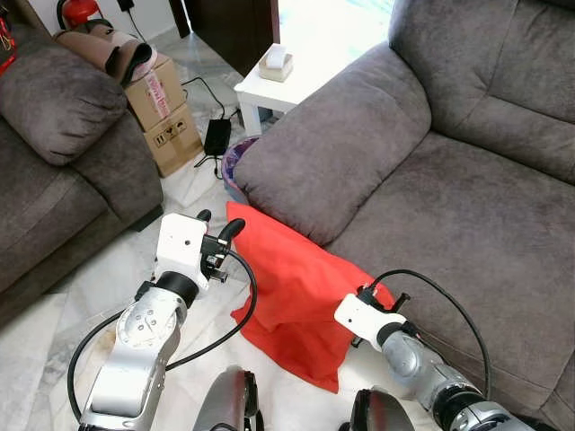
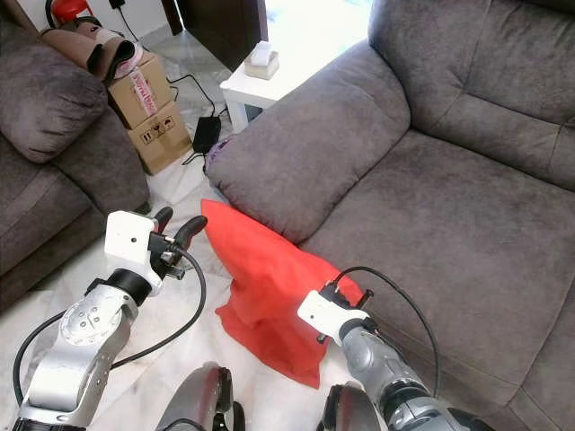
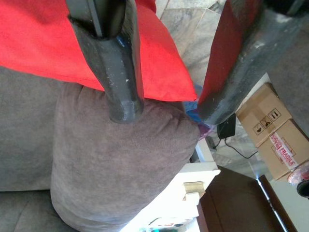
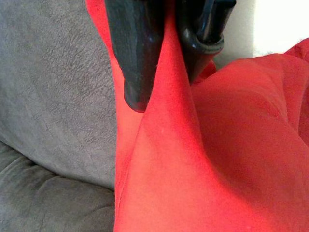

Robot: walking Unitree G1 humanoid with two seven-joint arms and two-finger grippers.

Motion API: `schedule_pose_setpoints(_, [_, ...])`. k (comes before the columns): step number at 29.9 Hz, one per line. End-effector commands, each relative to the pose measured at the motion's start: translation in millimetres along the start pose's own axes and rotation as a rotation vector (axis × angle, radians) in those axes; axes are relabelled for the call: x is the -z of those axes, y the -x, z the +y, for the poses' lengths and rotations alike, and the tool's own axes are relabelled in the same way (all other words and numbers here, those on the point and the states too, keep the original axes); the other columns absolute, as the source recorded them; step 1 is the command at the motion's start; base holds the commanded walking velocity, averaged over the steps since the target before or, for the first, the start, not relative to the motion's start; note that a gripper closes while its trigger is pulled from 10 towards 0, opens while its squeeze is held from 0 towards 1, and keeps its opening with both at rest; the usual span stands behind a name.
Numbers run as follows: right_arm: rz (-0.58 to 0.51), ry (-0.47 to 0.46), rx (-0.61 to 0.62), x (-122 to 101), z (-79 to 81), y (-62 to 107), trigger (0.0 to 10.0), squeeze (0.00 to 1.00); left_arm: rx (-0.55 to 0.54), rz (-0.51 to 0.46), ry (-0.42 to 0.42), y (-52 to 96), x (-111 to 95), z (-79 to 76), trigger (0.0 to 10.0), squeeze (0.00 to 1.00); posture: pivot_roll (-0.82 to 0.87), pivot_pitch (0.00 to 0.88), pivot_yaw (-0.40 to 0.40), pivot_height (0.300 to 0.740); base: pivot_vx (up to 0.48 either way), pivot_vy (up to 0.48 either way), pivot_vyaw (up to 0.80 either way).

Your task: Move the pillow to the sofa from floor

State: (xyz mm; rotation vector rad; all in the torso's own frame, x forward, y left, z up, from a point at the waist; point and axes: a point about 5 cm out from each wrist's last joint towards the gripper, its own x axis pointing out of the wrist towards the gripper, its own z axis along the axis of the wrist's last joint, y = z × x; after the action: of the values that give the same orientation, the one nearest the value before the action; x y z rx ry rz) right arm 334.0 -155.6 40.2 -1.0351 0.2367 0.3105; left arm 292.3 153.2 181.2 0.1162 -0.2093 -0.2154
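Pale marble floor (image 1: pixel 54 314) runs between two grey seats: a big sofa (image 1: pixel 467 197) on the right and a second grey couch (image 1: pixel 54 162) on the left. A red pillow (image 1: pixel 292 287) stands on the floor, leaning against the front of the big sofa just below its rounded armrest (image 1: pixel 323 153). Its upper corner points up beside the armrest and its lower edge rests on the marble.

On the robot's left, the left pincer (image 1: pixel 218 229) hovers just beside the pillow's upper corner. In the left wrist view its two black fingers (image 3: pixel 118 72) are spread apart, with the red fabric and the grey armrest showing between them; they hold nothing.

Lower down, the right pincer (image 1: pixel 382 301) is at the pillow's right edge, close to the sofa's seat front. In the right wrist view its fingers (image 4: pixel 137 58) are pressed together on a raised fold of the red fabric, pinching the pillow.

Behind the armrest stands a small white counter (image 1: pixel 269 94) with a small pale box (image 1: pixel 276 63) on top. Two stacked cardboard boxes (image 1: pixel 166 112) sit on the floor by the left couch, with some rolled things lying on top of them. A black power adapter (image 1: pixel 216 136) with its cable lies on the floor between the cardboard boxes and the white counter.
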Motion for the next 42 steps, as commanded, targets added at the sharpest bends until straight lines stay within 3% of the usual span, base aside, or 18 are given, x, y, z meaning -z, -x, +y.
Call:
schedule_pose_setpoints(1, [0.018,-0.018,-0.037,5.4,11.6,4.1,0.0,0.00,-0.011,0.019,0.001,1.9,3.4,2.8,10.0,0.00,0.19,0.228,0.083,0.636,0.000,0.000,0.00])
schedule_pose_setpoints(9, [0.018,-0.019,-0.038,5.4,11.6,4.1,0.0,0.00,-0.011,0.019,0.001,1.9,3.4,2.8,10.0,0.00,0.19,0.228,0.083,0.636,0.000,0.000,0.00])
schedule_pose_setpoints(10, [-0.001,-0.425,-0.008,-4.1,19.0,5.8,0.0,0.00,-0.027,0.061,0.020,6.5,18.1,1.6,10.0,0.00,0.12,0.185,0.055,0.636,0.000,0.000,0.00])
schedule_pose_setpoints(11, [-0.027,-0.678,0.024,-7.2,20.1,8.4,0.0,0.00,-0.043,0.095,0.044,10.8,29.9,0.3,10.0,0.00,0.10,0.173,0.047,0.636,0.000,0.000,0.00])
schedule_pose_setpoints(12, [-0.047,-0.843,0.054,-6.5,19.6,11.2,0.0,0.00,-0.055,0.121,0.064,14.1,38.6,-1.1,10.0,0.00,0.09,0.170,0.044,0.636,0.000,0.000,0.00])
schedule_pose_setpoints(13, [-0.058,-0.912,0.069,-5.2,19.0,13.0,0.0,0.00,-0.062,0.135,0.076,16.2,43.7,-2.0,10.0,0.00,0.09,0.168,0.043,0.636,0.000,0.000,0.00])
schedule_pose_setpoints(19, [-0.031,-0.899,0.064,4.5,18.5,14.5,0.0,0.00,-0.071,0.157,0.081,17.4,52.4,-1.8,10.0,0.00,0.09,0.160,0.037,0.636,0.000,0.000,0.00])
schedule_pose_setpoints(26, [-0.056,-0.970,0.059,2.7,12.3,14.2,0.0,0.00,-0.060,0.156,0.037,18.8,55.1,1.2,10.0,0.00,0.09,0.159,0.037,0.636,0.000,0.000,0.00])
schedule_pose_setpoints(27, [-0.081,-1.013,0.072,-0.2,8.7,13.5,0.0,0.00,-0.039,0.166,-0.012,21.7,57.9,2.5,10.0,0.00,0.09,0.157,0.040,0.636,0.000,0.000,0.00])
schedule_pose_setpoints(29, [-0.112,-1.115,0.072,-3.4,7.5,13.7,0.0,0.00,-0.027,0.182,-0.033,27.0,61.9,3.1,10.0,0.00,0.09,0.154,0.041,0.636,0.000,0.000,0.00])
schedule_pose_setpoints(30, [-0.120,-1.144,0.065,-4.3,8.5,14.1,1.1,0.00,-0.030,0.185,-0.027,28.4,63.1,3.4,10.0,0.00,0.09,0.153,0.042,0.636,0.000,0.000,0.00])
schedule_pose_setpoints(31, [-0.125,-1.161,0.057,-5.2,9.7,14.5,3.0,0.00,-0.033,0.187,-0.022,29.6,64.1,3.6,10.0,0.00,0.09,0.153,0.042,0.636,0.000,0.000,0.00])
schedule_pose_setpoints(32, [-0.128,-1.169,0.052,-5.7,10.5,14.8,3.0,0.00,-0.034,0.188,-0.020,30.3,64.6,3.7,10.0,0.00,0.09,0.153,0.042,0.636,0.000,0.000,0.00])
schedule_pose_setpoints(33, [-0.152,-1.190,0.036,-8.4,14.0,17.1,10.0,0.00,-0.033,0.194,-0.017,32.7,66.7,3.0,10.0,0.00,0.08,0.151,0.043,0.636,0.000,0.000,0.00])
schedule_pose_setpoints(42, [-0.177,-1.232,0.052,-5.8,17.4,23.9,10.0,0.00,-0.032,0.181,0.006,29.1,67.0,-0.2,10.0,0.00,0.08,0.135,0.044,0.666,0.000,0.000,0.00])
